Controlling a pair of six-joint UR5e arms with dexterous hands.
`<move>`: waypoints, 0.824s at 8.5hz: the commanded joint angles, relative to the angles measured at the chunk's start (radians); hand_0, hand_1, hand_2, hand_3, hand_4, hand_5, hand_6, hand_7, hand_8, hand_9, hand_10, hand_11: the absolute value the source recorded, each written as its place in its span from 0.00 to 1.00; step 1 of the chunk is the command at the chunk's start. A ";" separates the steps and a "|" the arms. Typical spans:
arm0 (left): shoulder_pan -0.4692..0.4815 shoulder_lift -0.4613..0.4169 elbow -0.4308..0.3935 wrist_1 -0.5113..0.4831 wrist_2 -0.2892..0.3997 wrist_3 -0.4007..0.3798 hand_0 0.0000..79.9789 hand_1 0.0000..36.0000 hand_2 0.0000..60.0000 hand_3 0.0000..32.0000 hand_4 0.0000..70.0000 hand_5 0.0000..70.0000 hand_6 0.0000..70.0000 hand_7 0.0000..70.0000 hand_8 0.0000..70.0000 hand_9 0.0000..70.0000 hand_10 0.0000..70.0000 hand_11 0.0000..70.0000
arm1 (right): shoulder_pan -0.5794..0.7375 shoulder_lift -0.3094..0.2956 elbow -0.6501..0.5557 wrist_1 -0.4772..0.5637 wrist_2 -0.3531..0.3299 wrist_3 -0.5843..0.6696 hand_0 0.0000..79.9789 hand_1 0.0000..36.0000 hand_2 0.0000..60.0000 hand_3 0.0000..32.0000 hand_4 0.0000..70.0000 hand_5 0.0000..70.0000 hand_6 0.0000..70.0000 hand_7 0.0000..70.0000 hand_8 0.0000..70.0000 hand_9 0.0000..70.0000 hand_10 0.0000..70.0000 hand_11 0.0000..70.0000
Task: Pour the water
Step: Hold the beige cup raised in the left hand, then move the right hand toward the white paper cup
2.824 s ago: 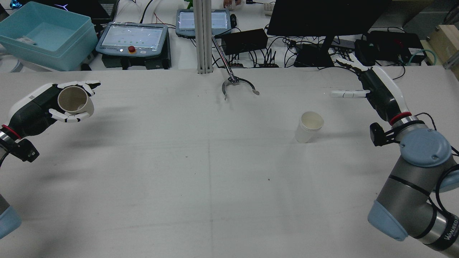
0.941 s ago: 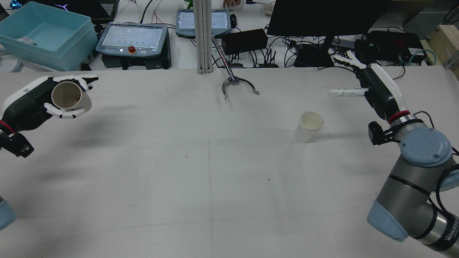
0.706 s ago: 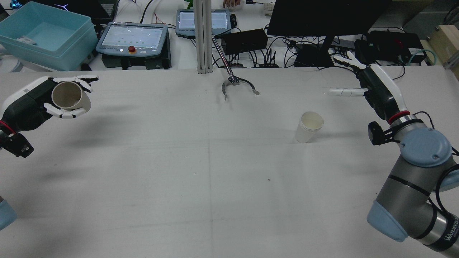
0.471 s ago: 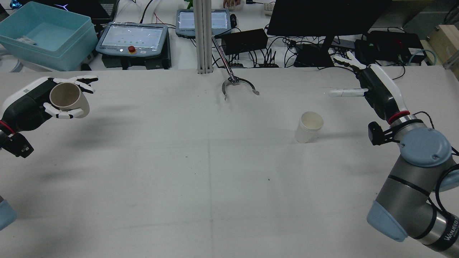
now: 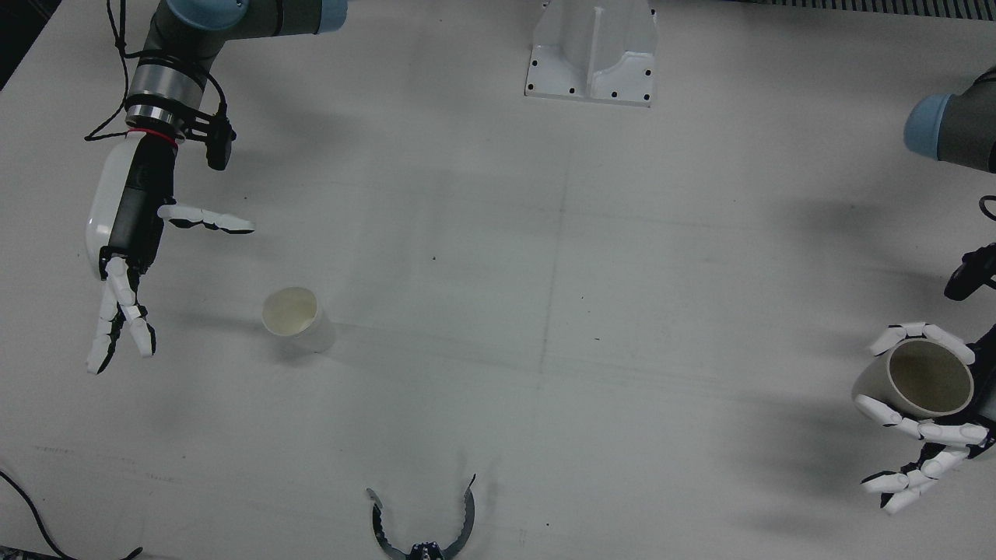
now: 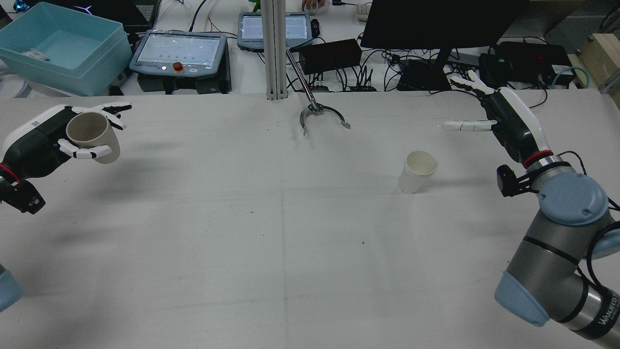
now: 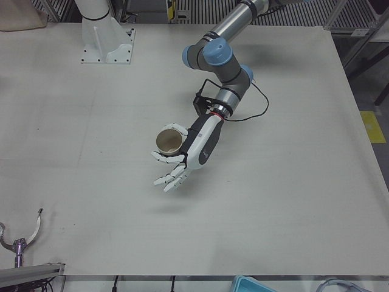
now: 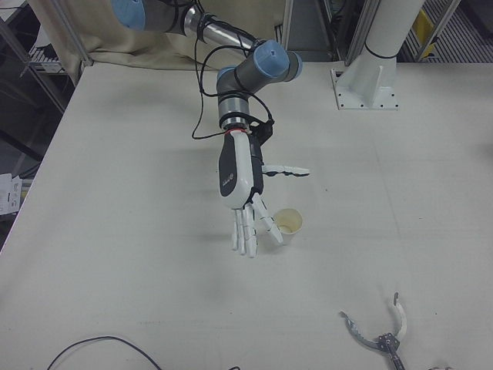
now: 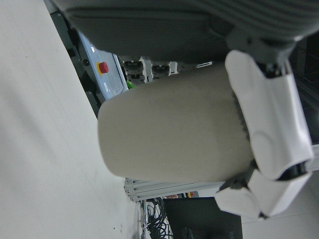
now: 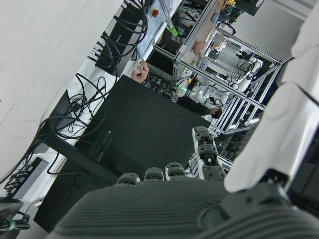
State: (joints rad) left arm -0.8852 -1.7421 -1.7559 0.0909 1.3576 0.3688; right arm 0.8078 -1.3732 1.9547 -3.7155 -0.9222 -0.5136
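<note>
The left robot hand (image 6: 58, 138) holds a tilted paper cup (image 6: 92, 136) above the desk (image 6: 271, 232) at 9 o'clock in the rear view. The right robot hand (image 5: 128, 257) hangs splayed and empty beside the white cup (image 5: 293, 315) standing at 3 o'clock. The left hand view shows the held cup's outer wall; the front view shows its mouth.

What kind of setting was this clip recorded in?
Most likely a robotics lab: a white worktable with two arms, backed by teach pendants with touchscreens, a black monitor and tangled cables. The left hand holds a beige paper cup.
</note>
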 commanded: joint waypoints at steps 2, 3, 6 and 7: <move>-0.029 -0.037 0.004 0.036 0.000 -0.002 0.48 0.31 0.84 0.00 0.89 0.41 0.27 0.24 0.11 0.15 0.10 0.14 | -0.041 -0.012 -0.105 0.190 0.040 -0.038 0.57 0.30 0.09 0.00 0.09 0.05 0.06 0.05 0.04 0.04 0.01 0.03; -0.049 -0.037 0.012 0.038 0.000 -0.001 0.48 0.32 0.84 0.00 0.88 0.44 0.27 0.24 0.11 0.15 0.10 0.14 | -0.033 -0.015 -0.099 0.190 0.057 -0.037 0.58 0.28 0.02 0.00 0.07 0.02 0.03 0.01 0.04 0.03 0.01 0.03; -0.048 -0.036 0.016 0.039 0.000 -0.013 0.49 0.35 0.86 0.00 0.85 0.49 0.26 0.23 0.11 0.15 0.10 0.14 | -0.044 -0.057 -0.175 0.218 0.138 0.064 0.58 0.30 0.00 0.00 0.04 0.02 0.00 0.00 0.02 0.00 0.00 0.00; -0.047 -0.036 0.016 0.041 0.000 -0.014 0.49 0.36 0.87 0.00 0.83 0.51 0.26 0.22 0.10 0.14 0.10 0.14 | -0.058 -0.031 -0.192 0.221 0.150 0.084 0.58 0.27 0.00 0.00 0.04 0.01 0.00 0.00 0.03 0.01 0.00 0.00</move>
State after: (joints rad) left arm -0.9336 -1.7776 -1.7431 0.1288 1.3585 0.3621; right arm 0.7731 -1.4236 1.8184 -3.5088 -0.8296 -0.5046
